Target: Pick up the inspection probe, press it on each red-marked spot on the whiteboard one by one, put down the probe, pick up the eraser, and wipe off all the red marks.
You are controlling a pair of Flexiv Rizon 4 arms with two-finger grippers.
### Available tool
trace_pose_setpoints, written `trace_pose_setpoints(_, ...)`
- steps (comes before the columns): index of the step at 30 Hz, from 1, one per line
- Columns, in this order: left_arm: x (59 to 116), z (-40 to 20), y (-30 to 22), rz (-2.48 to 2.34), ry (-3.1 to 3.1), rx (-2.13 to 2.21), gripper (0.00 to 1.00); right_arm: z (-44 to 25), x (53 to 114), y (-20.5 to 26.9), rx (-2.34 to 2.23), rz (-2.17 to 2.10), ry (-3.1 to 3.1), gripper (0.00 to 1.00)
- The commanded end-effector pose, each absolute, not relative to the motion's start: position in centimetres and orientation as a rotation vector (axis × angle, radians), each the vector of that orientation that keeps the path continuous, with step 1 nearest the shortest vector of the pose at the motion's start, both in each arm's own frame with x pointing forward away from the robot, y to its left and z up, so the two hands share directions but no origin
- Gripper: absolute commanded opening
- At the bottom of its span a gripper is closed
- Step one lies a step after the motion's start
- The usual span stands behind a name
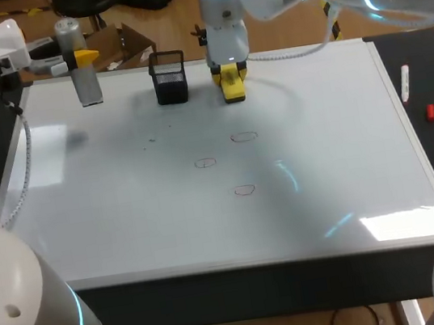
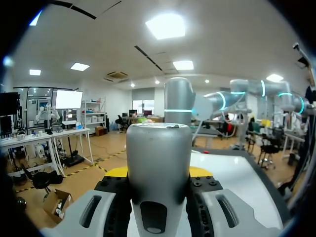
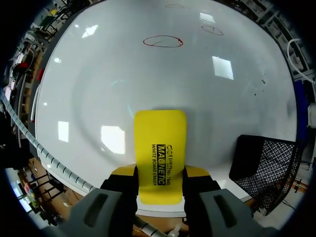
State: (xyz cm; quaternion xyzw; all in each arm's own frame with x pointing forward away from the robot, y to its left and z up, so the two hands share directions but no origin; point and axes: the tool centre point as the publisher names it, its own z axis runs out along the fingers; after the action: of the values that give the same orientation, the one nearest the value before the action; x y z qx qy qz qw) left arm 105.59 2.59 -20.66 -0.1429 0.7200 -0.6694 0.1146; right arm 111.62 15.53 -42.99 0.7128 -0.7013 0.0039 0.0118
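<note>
The grey cylindrical probe (image 1: 85,74) hangs upright above the whiteboard's (image 1: 127,217) far left corner, with my left gripper (image 1: 81,58) shut on it. In the left wrist view the probe (image 2: 158,148) fills the space between the left gripper's (image 2: 158,172) fingers. At the board's far middle lies the yellow eraser (image 1: 232,87), and my right gripper (image 1: 230,75) stands over it. The right wrist view shows the eraser (image 3: 160,148) flat on the board, both fingers of the right gripper (image 3: 160,173) pressing its sides. Three red circles (image 1: 243,136) (image 1: 205,163) (image 1: 243,190) mark the board's middle; the nearest red circle (image 3: 163,41) lies ahead of the eraser.
A black mesh holder (image 1: 169,77) stands on the board just left of the eraser, close beside the right gripper (image 3: 266,168). On the dark table strip right of the board lie a white marker (image 1: 405,82) and a small red cap (image 1: 431,112).
</note>
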Motion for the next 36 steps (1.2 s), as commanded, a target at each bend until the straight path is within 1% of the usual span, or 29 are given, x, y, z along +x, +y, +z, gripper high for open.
trace_pose_setpoints(1,105.6,-20.6,2.6,-1.963,2.109,-0.417,0.00,-41.8,110.7,14.7,2.227,0.036,-2.199,0.00)
trace_pose_setpoints(13,105.6,-20.6,2.6,-1.963,2.109,-0.417,0.00,-38.8,110.4,12.7,2.273,0.054,-2.167,0.00)
trace_pose_setpoints(30,105.6,-20.6,2.6,-1.963,2.109,-0.417,0.00,-36.7,109.5,4.5,2.108,0.100,-2.340,0.00)
trace_pose_setpoints(36,105.6,-20.6,2.6,-1.963,2.109,-0.417,0.00,-36.9,108.7,1.5,2.029,0.092,-2.395,0.00)
